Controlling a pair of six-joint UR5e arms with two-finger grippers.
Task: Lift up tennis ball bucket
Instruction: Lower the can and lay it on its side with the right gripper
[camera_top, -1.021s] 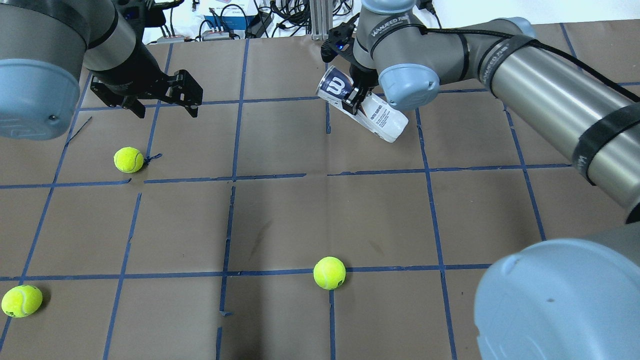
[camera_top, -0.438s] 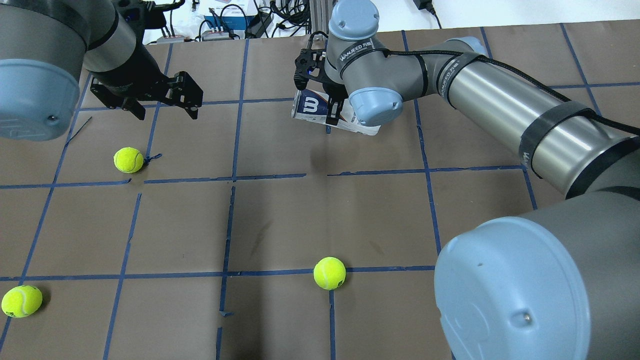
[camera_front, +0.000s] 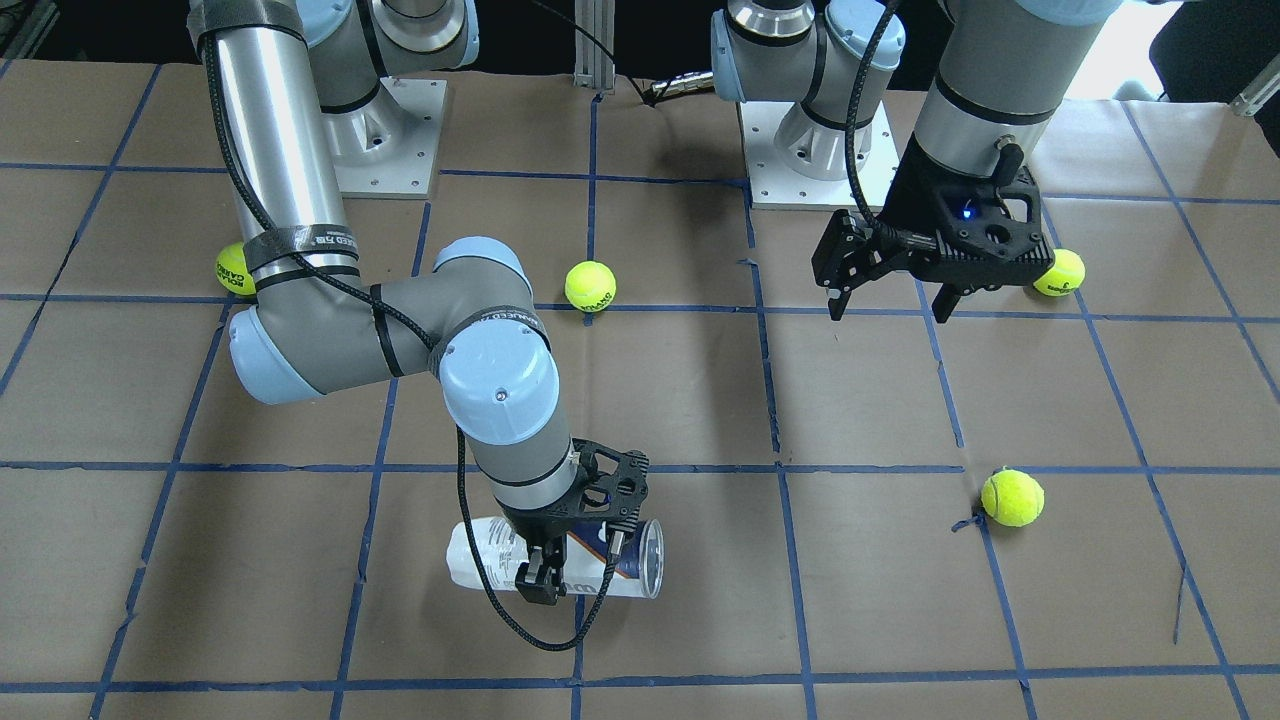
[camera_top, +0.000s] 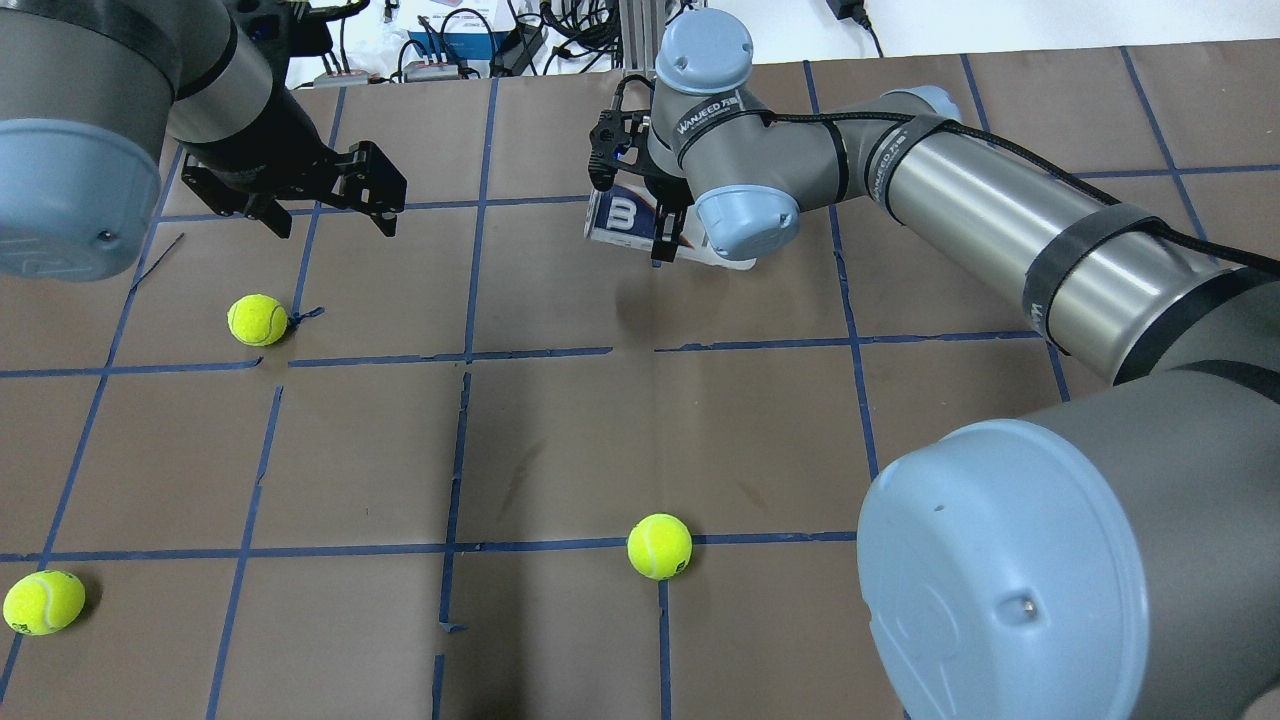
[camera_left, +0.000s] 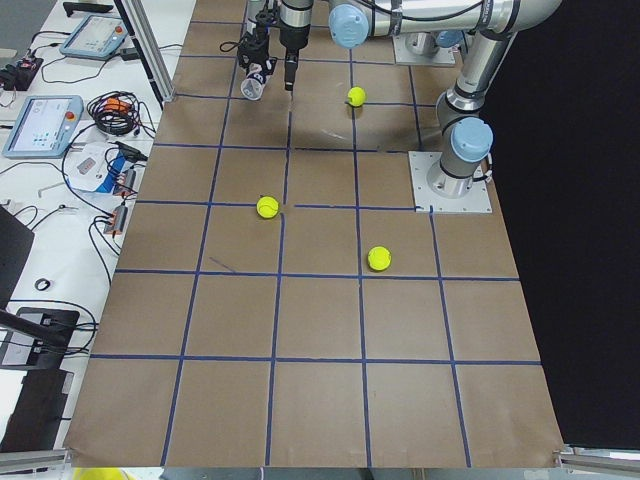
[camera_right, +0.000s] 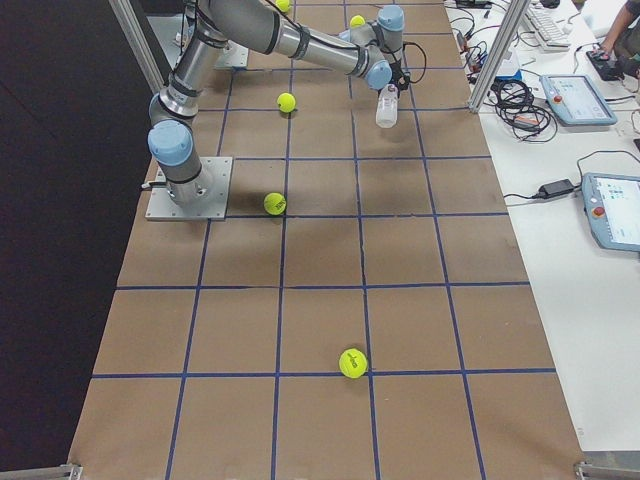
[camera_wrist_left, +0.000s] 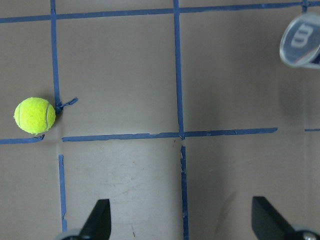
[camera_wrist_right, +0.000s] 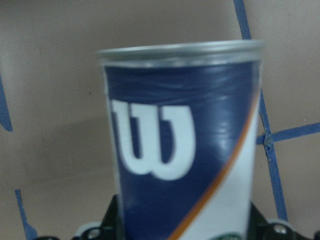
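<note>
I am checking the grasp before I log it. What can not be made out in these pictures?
Overhead view: the right arm hides much of the tennis ball bucket.
Right wrist view: the bottom edge cuts off the right gripper; pad contact is hidden.
Front-facing view: the label print is too small to read.

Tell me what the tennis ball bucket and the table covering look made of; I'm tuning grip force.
The tennis ball bucket looks like glossy clear plastic: its end is see-through, with a printed navy-and-white label. Its silvery rim may be metal. The table covering looks like matte brown paper, judging by its creases.
</note>
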